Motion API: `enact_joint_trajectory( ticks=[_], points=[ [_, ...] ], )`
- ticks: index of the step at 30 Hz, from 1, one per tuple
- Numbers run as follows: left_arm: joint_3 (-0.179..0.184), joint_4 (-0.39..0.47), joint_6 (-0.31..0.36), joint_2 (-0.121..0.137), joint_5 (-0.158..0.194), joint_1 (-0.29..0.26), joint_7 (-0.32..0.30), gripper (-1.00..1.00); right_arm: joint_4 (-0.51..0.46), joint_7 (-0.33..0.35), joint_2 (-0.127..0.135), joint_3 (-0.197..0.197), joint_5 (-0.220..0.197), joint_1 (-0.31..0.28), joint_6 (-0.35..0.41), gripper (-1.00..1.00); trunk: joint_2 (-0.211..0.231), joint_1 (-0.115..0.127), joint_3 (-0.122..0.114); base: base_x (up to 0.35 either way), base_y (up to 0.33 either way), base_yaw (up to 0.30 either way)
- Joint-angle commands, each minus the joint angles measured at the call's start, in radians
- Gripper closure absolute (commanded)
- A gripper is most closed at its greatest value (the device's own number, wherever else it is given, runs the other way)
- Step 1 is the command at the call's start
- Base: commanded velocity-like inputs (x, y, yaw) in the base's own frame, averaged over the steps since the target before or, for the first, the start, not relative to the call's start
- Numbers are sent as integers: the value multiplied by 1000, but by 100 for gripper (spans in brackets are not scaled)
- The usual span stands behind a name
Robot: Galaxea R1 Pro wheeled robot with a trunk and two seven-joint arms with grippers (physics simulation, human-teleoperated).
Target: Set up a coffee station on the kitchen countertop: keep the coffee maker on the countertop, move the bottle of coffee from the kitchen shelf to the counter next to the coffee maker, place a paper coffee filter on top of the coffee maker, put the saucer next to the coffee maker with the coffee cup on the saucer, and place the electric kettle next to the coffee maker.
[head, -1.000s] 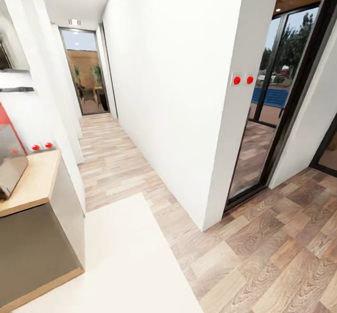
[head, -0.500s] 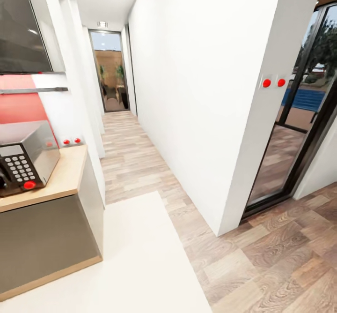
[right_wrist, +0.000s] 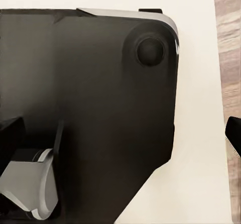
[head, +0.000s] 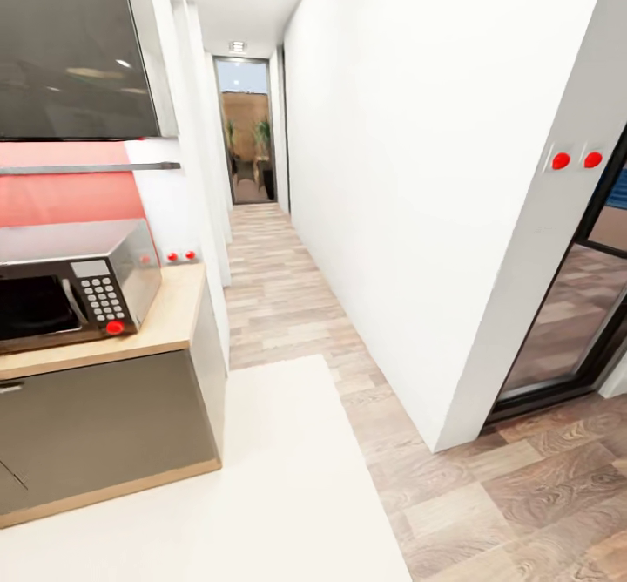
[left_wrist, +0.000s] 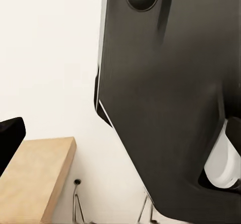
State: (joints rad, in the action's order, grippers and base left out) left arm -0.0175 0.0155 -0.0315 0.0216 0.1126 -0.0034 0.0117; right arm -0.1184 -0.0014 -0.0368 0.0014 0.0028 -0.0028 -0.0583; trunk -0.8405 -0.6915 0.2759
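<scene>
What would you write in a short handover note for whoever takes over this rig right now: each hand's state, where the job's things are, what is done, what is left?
Hands: from these pictures I cannot tell whether either is open or shut; the wrist views look at dark robot body.
Surroundings: the head view looks down a hallway, with a countertop at left carrying a microwave, and a white rug on the wood floor.
Job's things: coffee maker, coffee bottle, filter, saucer, cup and kettle are not in sight.
Done: nothing can be confirmed.
Left: find the coffee maker, then check every step.
</scene>
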Motion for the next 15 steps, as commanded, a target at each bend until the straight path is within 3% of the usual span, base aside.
enact_joint_trajectory(
  ticks=[1,15],
  points=[
    [-1,0,-2,0,9,-1,1,-100,0,0,0,0,0,0,-3,-100,7,4,-2,0,0,274],
    [-1,0,-2,1,9,-3,1,-100,0,0,0,0,0,0,-3,-100,105,58,-39,0,0,274]
  ],
)
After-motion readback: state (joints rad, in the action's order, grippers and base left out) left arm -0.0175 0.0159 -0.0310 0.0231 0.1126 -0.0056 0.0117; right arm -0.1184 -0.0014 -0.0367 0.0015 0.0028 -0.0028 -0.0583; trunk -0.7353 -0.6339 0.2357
